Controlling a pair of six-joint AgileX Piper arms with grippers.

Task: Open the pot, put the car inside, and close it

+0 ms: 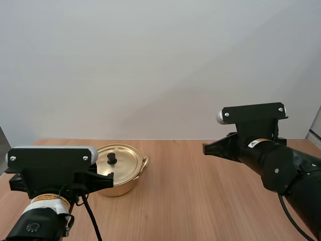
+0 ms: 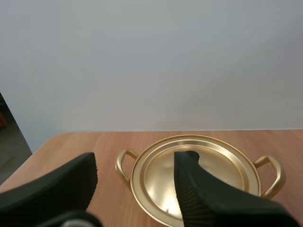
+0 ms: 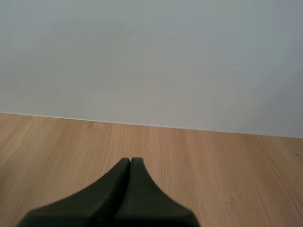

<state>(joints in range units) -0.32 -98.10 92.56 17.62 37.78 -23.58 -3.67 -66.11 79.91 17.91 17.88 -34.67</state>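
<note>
Left wrist view: my left gripper [image 2: 136, 165], jaws wide, gripping nothing. Gold pot [image 2: 274, 172], lid [image 2: 222, 165] on, sits just beyond the tips and partly between the jaws.
Right wrist view: my right gripper [image 3: 130, 163], jaws pressed together, table [image 3: 213, 161] ahead of the tips.
High view: label [image 1: 259, 143] on my right arm, print too small to read.

Pot [image 1: 125, 175] left side hidden behind L arm [image 1: 50, 168]; wrist view: fingers [image 2: 203, 189] cover lid [image 2: 156, 175] centre, near rim cut off.
</note>
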